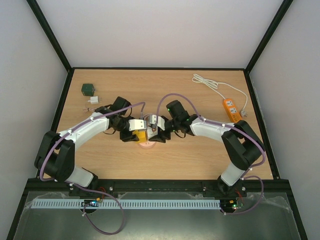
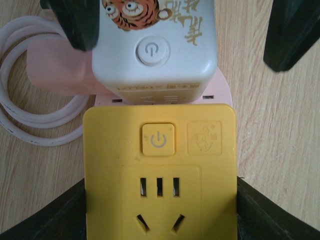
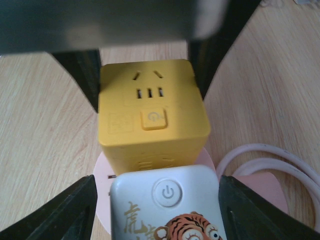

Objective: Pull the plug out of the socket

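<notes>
Left gripper [image 2: 160, 205], seemingly tight on socket [image 2: 159, 150]

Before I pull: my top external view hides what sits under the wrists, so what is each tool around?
Observer: The left tool clamps the sides of a yellow cube socket.
Operator: And the right one?
Observer: The right tool straddles a white tiger-print cube, with a gap on one side.
Operator: Are the two cubes apart?
Observer: Yes, they face each other with a gap showing.
</notes>
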{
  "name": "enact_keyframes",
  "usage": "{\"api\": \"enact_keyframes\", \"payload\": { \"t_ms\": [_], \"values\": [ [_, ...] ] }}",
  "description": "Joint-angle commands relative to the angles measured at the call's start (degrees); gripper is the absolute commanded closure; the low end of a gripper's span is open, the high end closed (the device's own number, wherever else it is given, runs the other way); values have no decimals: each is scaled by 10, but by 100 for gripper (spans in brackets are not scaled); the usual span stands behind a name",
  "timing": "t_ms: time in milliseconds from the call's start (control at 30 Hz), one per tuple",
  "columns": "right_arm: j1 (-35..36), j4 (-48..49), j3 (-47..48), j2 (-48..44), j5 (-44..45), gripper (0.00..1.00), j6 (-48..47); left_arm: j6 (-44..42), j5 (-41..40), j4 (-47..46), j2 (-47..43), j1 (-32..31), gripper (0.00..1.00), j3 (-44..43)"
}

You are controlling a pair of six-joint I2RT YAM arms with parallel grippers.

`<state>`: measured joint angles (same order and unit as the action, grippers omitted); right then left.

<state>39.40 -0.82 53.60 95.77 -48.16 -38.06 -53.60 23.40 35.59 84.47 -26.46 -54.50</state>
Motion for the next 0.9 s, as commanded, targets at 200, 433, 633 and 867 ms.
{"api": "enact_keyframes", "payload": {
  "t_ms": [200, 433, 633, 867],
  "values": [
    [1, -21, 11, 36, 38, 46, -29, 8, 76, -27, -32, -3, 63, -17],
    [2, -32, 5, 46, 51, 49, -42, 20, 121, -11, -37, 11, 64, -42],
    [4, -32, -3, 47, 60, 50, -47, 21, 170, 32, -28, 37, 64, -73],
    [4, -38, 7, 40, 46, 50, -30, -13, 121, 48, -39, 121, 64, -71]
  ]
}}
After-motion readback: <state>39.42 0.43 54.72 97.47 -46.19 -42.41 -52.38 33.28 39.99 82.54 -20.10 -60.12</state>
